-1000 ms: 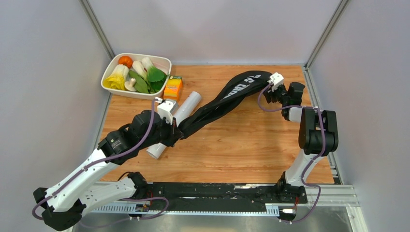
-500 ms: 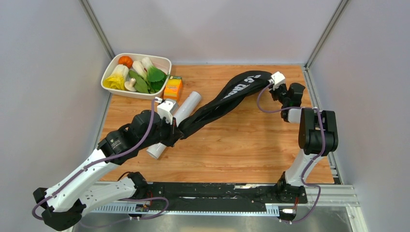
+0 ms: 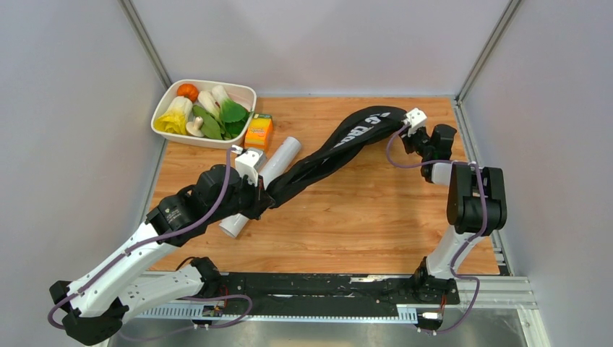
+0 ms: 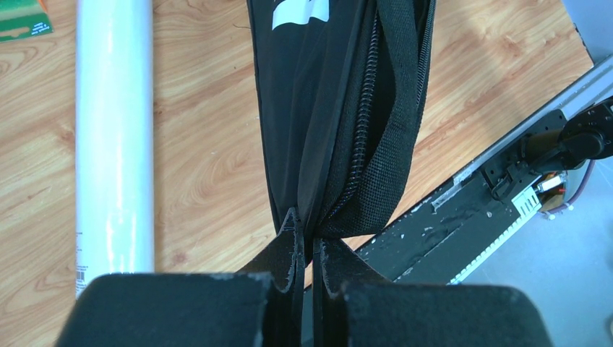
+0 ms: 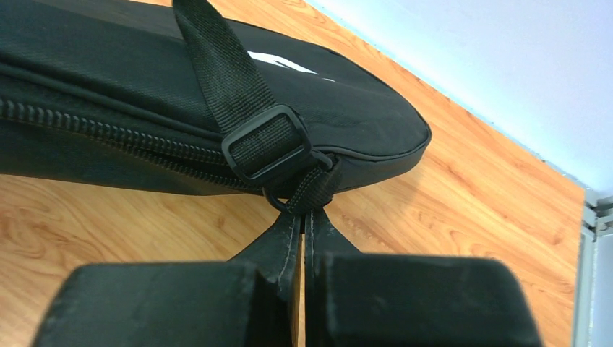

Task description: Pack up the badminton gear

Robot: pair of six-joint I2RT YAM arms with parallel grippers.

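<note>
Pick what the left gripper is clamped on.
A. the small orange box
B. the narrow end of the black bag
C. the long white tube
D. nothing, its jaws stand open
B: in the left wrist view the left gripper is shut on the narrow end of the black bag, while the white tube lies apart beside it, untouched.

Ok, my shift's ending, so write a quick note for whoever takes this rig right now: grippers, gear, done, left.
Left gripper: shut on the bag's near end.
Right gripper: shut on the strap tab at its far end.
Tube: on the table beside the bag, not packed.
Rackets, shuttlecocks: not visible; possibly inside.
Left: pack the tube, check the zip.
</note>
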